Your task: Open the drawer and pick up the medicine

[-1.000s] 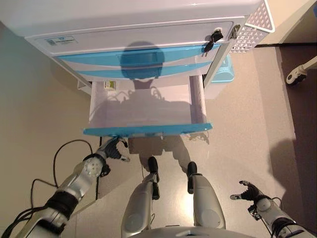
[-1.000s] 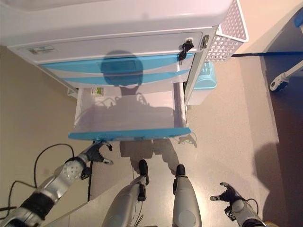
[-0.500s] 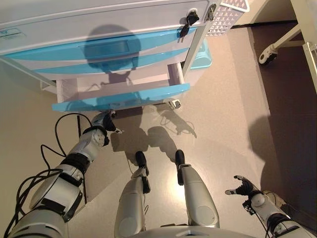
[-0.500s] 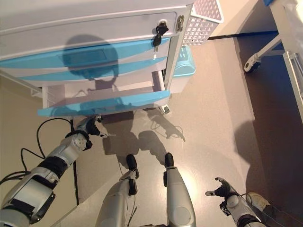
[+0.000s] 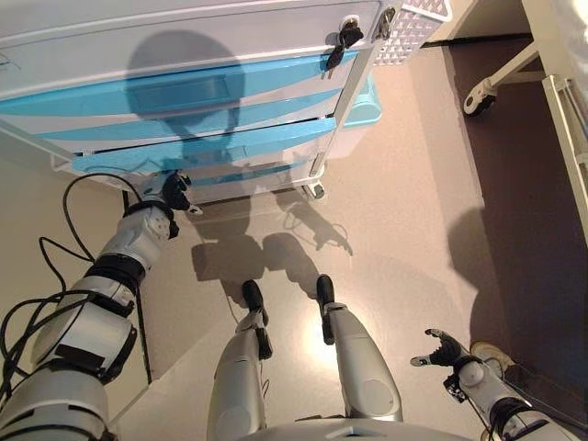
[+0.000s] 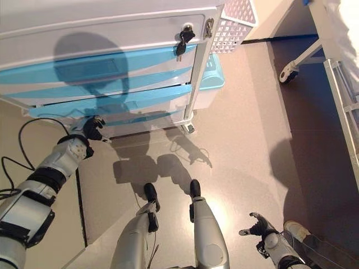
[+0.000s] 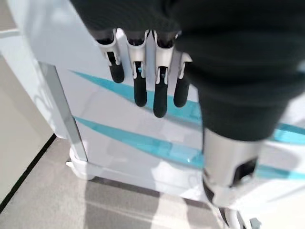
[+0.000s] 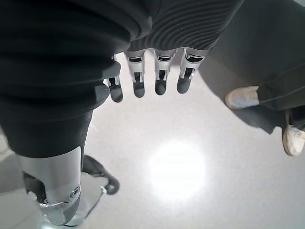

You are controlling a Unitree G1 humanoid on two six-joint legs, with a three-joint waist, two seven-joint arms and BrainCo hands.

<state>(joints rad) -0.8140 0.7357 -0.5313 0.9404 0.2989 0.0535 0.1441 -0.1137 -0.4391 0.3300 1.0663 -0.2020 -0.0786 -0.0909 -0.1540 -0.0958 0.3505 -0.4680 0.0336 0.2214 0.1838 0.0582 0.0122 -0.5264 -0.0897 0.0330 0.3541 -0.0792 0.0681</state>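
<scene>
The white cabinet point(image 5: 184, 46) has several blue drawer fronts. The low drawer point(image 5: 202, 147) that stood open sits almost flush with the others, and its inside is hidden. No medicine shows in any view. My left hand point(image 5: 171, 190) is open at the left end of that drawer front, just below it. In the left wrist view its straight fingers point(image 7: 143, 81) point at the cabinet's blue-striped fronts point(image 7: 143, 145), and I cannot tell whether they touch. My right hand point(image 5: 443, 349) hangs open and empty low over the floor at the right, and it also shows in the right wrist view point(image 8: 152, 71).
A white mesh basket point(image 5: 415, 16) hangs on the cabinet's right side, with a light blue bin point(image 5: 364, 106) on the floor below it. Keys point(image 5: 347, 37) hang from the top lock. A wheeled frame point(image 5: 480, 90) stands at the right. A person's shoes point(image 8: 243, 98) are near my right hand.
The drawer has gone from wide open to nearly closed. My left hand followed its front toward the cabinet. The camera has shifted as well. The small box seen in the drawer's back corner is hidden.
</scene>
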